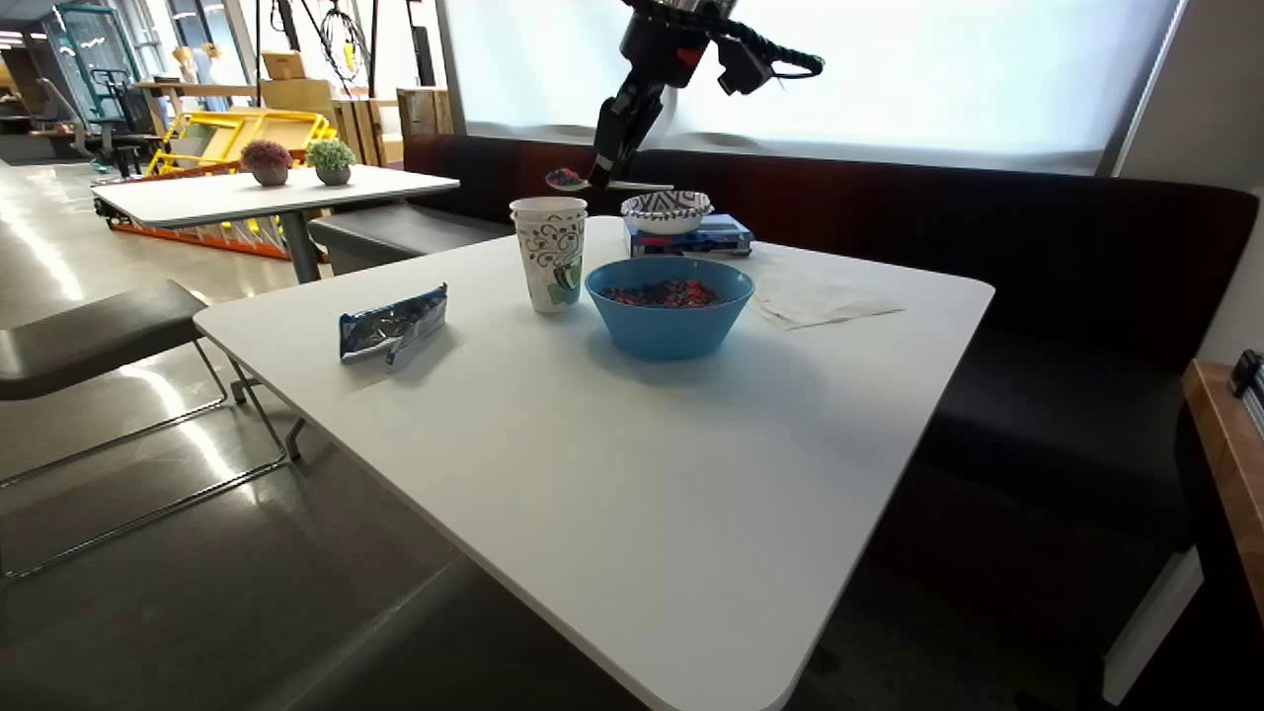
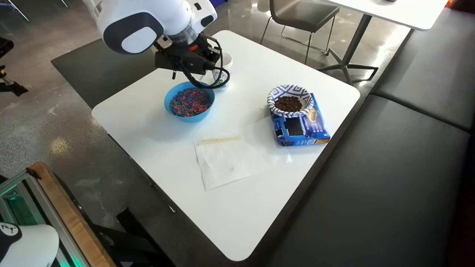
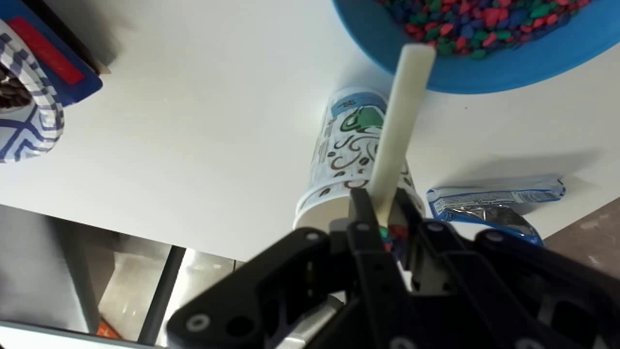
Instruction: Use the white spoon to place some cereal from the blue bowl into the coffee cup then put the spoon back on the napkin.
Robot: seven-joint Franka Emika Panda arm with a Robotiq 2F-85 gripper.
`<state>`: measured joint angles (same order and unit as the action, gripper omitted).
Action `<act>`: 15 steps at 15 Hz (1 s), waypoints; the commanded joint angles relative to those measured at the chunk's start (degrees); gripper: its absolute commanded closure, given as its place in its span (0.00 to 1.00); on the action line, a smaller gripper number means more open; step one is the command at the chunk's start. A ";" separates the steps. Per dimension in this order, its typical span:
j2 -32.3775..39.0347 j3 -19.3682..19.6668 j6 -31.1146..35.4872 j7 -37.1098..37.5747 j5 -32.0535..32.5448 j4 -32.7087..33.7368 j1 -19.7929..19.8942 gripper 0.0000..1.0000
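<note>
Arm (image 2: 144,29) hangs over white table (image 1: 612,444), gripper (image 3: 381,195) angled downward, jaws nearly closed, pinching white spoon (image 3: 401,121) by handle! Cereal (image 1: 564,178) aboard, above paper coffee cup (image 1: 550,259); blue bowl (image 1: 671,331) just beside cup, napkin (image 2: 237,161) spread flat.

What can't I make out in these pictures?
Inside the paper cup: its wall hides the bottom in an exterior view; the gripper, in the wrist view.
How much the spoon carries: mostly behind the gripper, wrist view.
Print on the wrapper: too small, wrist view.
Part of the box: under the patterned bowl in an exterior view.
</note>
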<state>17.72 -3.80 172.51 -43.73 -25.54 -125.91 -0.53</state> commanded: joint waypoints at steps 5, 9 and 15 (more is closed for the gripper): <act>0.42 6.22 0.78 22.52 25.80 -0.36 -4.65 0.96; 0.54 14.18 -0.48 27.28 32.09 0.60 -11.83 0.96; 1.57 24.29 -1.25 31.63 41.59 1.05 -22.39 0.96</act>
<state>18.33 15.36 172.95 -15.87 11.04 -125.84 -17.48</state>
